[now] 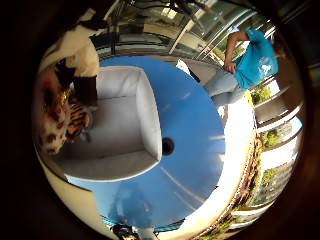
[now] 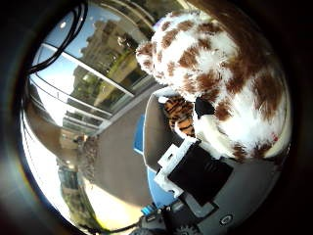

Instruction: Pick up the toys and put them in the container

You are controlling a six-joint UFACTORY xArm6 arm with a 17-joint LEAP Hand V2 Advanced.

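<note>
While the white-and-brown spotted plush toy (image 2: 220, 83) is clutched in the hand (image 2: 195, 171) above the white rectangular container (image 1: 125, 125), beside an orange striped plush tiger (image 1: 75, 122), release should be delayed until centred.

Container (image 1: 125, 125) stands on the surface (image 1: 190, 130), beside the surface's central hole (image 1: 168, 146). Tiger toy (image 1: 77, 122) lies inside the container, against one wall. Spotted toy (image 2: 220, 83) sits close to the palm, above the container, with fingers (image 2: 195, 171) touching it.
</note>
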